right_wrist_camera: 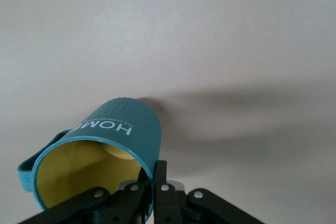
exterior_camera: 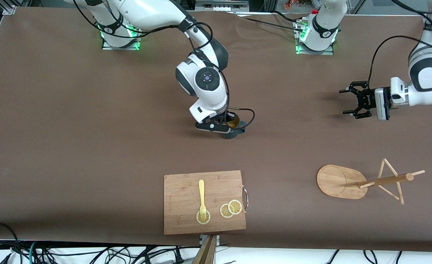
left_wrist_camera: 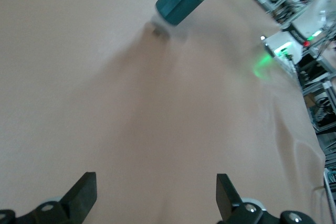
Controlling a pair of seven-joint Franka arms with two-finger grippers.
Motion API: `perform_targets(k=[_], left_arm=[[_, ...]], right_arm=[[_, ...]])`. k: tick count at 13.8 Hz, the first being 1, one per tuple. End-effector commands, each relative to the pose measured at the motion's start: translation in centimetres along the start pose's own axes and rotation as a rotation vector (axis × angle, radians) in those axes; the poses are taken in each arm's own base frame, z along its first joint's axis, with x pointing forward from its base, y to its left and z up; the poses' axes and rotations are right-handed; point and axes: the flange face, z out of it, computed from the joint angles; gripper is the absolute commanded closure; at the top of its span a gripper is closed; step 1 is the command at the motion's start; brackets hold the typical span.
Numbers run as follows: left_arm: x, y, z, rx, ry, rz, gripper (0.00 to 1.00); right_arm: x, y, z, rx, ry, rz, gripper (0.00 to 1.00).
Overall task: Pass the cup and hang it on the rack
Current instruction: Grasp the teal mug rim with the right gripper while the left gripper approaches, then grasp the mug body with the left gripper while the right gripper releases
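Right gripper [exterior_camera: 226,126] is clamping the rim of the cup [right_wrist_camera: 113,145] over mid-counter [exterior_camera: 72,128]; cup wall is reading "HOME"; left gripper [exterior_camera: 352,99] is moving, fingers apart, over the counter's left-arm end; rack [exterior_camera: 366,180] is standing upright, nearer the front camera.

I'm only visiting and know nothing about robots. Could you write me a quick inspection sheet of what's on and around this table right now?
Surface: brown table, no spills seen.
Job's things: teal cup gripped at its rim, mid-table; bamboo rack stands toward the left arm's end.
Clutter: cutting board near the front camera, carrying a yellow fork and three lemon slices.
Grippers: right gripper shut on the cup's wall; left gripper open, moving above bare table.
Cables: black cable loops at the right wrist; loose cables lie off the table's near edge.
Surroundings: metal framing and equipment off the table's edge.
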Motion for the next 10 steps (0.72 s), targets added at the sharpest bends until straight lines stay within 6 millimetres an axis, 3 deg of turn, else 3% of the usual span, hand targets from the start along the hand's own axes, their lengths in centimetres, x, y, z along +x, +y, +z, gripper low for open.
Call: perform_targets(k=[1, 7, 8, 9, 10], left_arm=[[-0.8, -1.9, 3.3, -0.076, 0.159, 0.172, 0.00], [2.4, -3.8, 14.0, -0.098, 0.345, 0.334, 0.00], [2.8, -4.0, 15.7, -0.085, 0.353, 0.351, 0.00], [3.5, -4.0, 17.3, -0.077, 0.371, 0.362, 0.00], [4.3, -3.9, 18.5, -0.066, 0.388, 0.372, 0.00]], right_arm=[[-1.8, -2.0, 0.5, 0.028, -0.017, 0.015, 1.00], [-5.3, -4.6, 2.2, 0.084, -0.026, -0.038, 1.00], [-5.4, -4.6, 2.6, 0.080, -0.028, -0.039, 0.88], [-5.5, -4.5, 3.3, 0.069, -0.032, -0.040, 0.86], [-5.7, -4.4, 3.7, 0.064, -0.035, -0.040, 0.75]])
